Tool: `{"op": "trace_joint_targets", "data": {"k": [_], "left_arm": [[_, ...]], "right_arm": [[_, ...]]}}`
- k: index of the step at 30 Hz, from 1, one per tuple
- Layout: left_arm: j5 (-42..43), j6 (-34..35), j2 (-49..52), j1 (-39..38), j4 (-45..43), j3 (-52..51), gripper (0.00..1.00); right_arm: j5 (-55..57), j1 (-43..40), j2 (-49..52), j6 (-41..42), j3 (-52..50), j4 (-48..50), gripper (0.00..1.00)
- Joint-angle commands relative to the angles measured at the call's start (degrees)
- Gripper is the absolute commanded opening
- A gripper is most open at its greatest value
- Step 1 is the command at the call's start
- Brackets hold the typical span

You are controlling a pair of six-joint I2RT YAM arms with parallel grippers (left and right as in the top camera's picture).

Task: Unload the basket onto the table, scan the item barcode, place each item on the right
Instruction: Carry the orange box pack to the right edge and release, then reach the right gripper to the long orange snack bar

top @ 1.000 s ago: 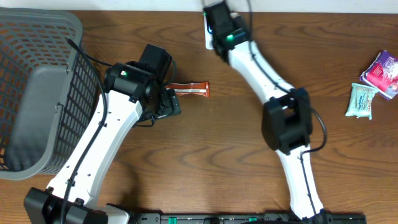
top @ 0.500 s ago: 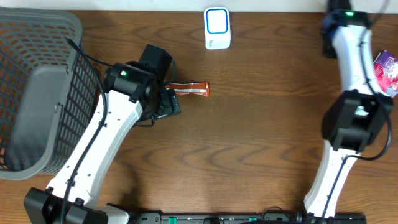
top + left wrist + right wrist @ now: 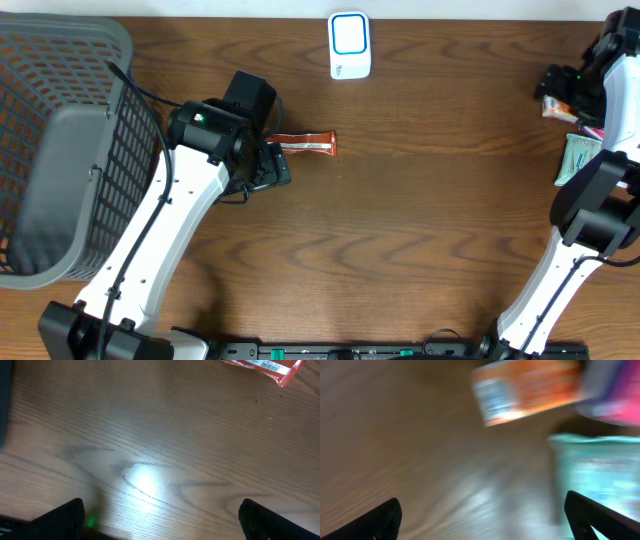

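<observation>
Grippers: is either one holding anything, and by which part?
Nothing is held. The left gripper and the right gripper both stand open and empty.

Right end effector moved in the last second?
Yes. The right end effector swung from the scanner at top centre to the right edge, near the teal packet.

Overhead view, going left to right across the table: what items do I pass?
Grey mesh basket → orange snack bar → white scanner → teal packet. The small orange packet overlaps the teal one sideways, so it is left out.
</observation>
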State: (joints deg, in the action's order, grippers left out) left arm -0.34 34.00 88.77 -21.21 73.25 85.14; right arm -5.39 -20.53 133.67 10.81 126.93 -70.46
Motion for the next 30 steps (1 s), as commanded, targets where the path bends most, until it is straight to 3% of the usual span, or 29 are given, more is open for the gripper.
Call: {"op": "trace_joint_targets", "data": {"k": [1, 5, 13, 15, 17, 21, 30], "left_arm": [[-0.35, -0.96, 0.33, 0.04, 0.22, 0.00, 0.98], [-0.35, -0.96, 0.35, 0.04, 0.22, 0.00, 0.98], [-0.35, -0.96, 0.35, 0.04, 0.22, 0.00, 0.98], [-0.35, -0.96, 0.35, 0.04, 0.22, 0.00, 0.98], [-0.35, -0.96, 0.35, 0.04, 0.22, 0.00, 0.98], [-0.35, -0.94, 0.35, 0.04, 0.22, 0.00, 0.98], [-0.35, -0.96, 0.35, 0.04, 0.22, 0.00, 0.98]], "right_arm": [[-22.16, 2.49, -0.13, -5.09, 0.13, -1.22, 0.99], [-33.20, 7.02, -0.13, -8.13, 0.13, -5.42, 0.99], [-33.20, 21.53, -0.13, -8.11, 0.04, -7.37, 0.99], [-31.93, 25.79, -0.13, -8.07, 0.04, -5.97, 0.98], [-29.53, 29.99, -0.11, -6.45, 0.02, -2.93, 0.88], [-22.34, 37.07, 0.63, 1.11, 0.02, 3.56, 0.87], [-11.41, 48.48, 5.42, 8.04, 0.00, 15.06, 0.77]]}}
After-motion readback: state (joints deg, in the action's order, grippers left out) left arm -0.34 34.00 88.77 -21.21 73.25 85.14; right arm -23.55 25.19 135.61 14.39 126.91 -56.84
